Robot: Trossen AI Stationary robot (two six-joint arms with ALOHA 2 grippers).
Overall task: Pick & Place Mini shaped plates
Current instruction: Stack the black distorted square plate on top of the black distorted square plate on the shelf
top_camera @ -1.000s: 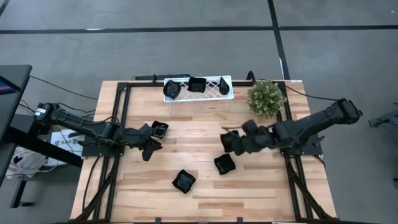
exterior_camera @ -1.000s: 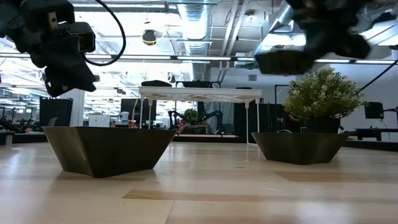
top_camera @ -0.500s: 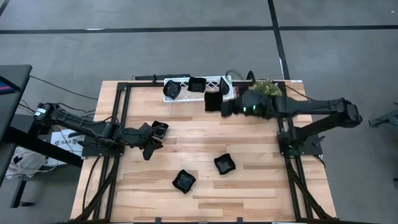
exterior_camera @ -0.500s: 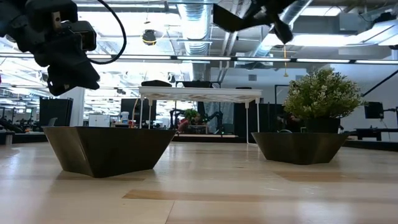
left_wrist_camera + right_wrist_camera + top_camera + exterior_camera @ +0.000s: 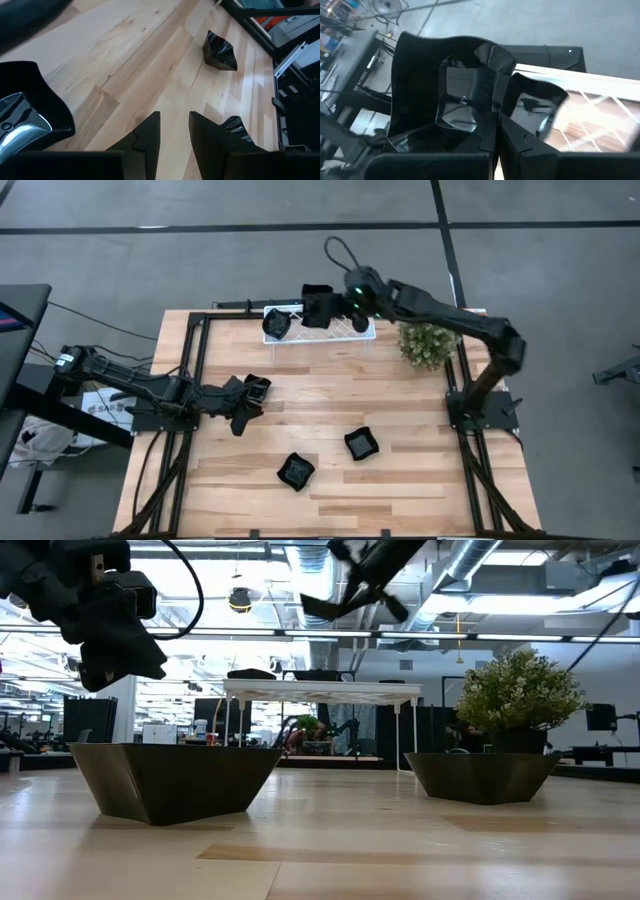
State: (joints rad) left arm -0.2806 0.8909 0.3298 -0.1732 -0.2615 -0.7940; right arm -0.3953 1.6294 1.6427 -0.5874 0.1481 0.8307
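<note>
My right gripper (image 5: 335,305) is raised over the white lattice tray (image 5: 342,329) at the far edge and is shut on a squarish glossy black mini plate (image 5: 317,302). The tray also holds black plates (image 5: 276,325) (image 5: 360,315), and another (image 5: 540,110) shows just past the held one. Two plates (image 5: 361,444) (image 5: 296,471) rest on their bases on the wood near the middle. My left gripper (image 5: 243,402) hovers at mid-left, open by a narrow gap (image 5: 175,130) with only bare wood between its fingers. One plate (image 5: 258,388) sits close beside it; whether they touch, I cannot tell. My right gripper pinches the plate by its rim (image 5: 494,117) at one side, the wall between its two fingers. The fingers slant down toward the far left. The plate is lifted clear above the tray (image 5: 335,605) and tilted, its hollow facing back toward the wrist.
A green bushy plant (image 5: 428,340) stands at the far right, next to the tray and under my right arm. Black frame rails (image 5: 195,370) run along the table's left and right sides. Bare wood lies between the tray and the two loose plates.
My right gripper has swung from right of the table's middle up and toward the far edge and left, ending over the white tray, and has rolled on the way. The plate went with it, clear of the table throughout.
</note>
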